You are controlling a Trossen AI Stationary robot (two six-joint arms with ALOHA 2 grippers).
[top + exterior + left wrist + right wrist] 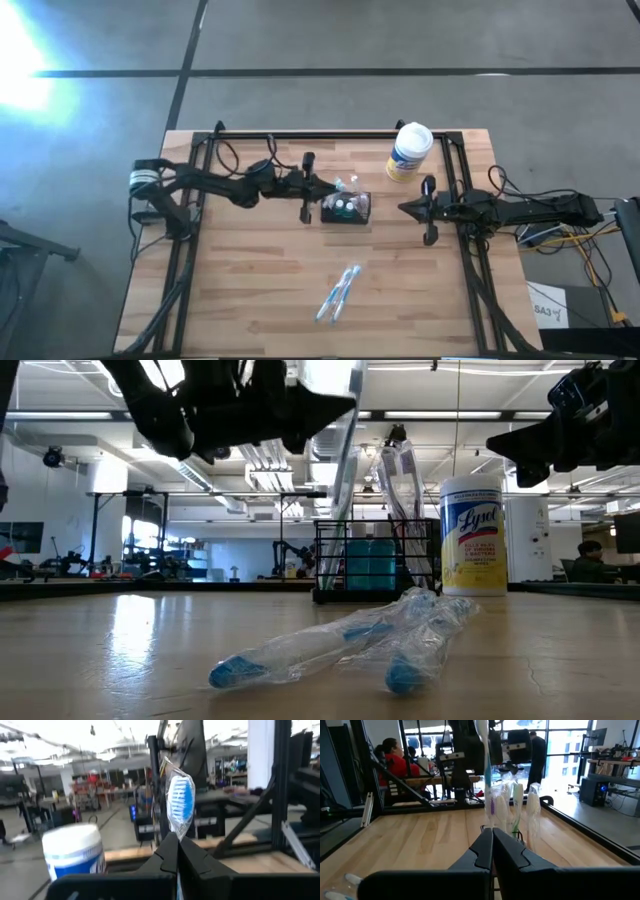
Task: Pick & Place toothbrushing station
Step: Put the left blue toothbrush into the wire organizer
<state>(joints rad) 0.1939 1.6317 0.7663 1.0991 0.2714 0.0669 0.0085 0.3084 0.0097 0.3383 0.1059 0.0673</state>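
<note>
The black wire-mesh caddy [345, 210] stands mid-table and holds several wrapped toothbrushes [512, 805]; it also shows in the low view [375, 565]. My left gripper [333, 188] is just left of and above the caddy, shut on a clear-wrapped toothbrush [345, 470] with blue bristles [179, 802]. My right gripper [403, 208] is shut and empty, level, a little to the right of the caddy. Two more wrapped toothbrushes [338, 292] lie on the table toward the near edge. My left gripper pinches the wrapped toothbrush between its two fingers, on the neck just below the bristle head [176, 834]. The fingers come level from the table's left and lie across the brush. The brush stands nearly upright, head up, its lower end down at the caddy; whether it rests there I cannot tell.
A white canister with a yellow label [408, 152] stands at the far right, behind the caddy. Black frame rails [330, 135] run along the table's far and side edges. People show in the room beyond [395, 755].
</note>
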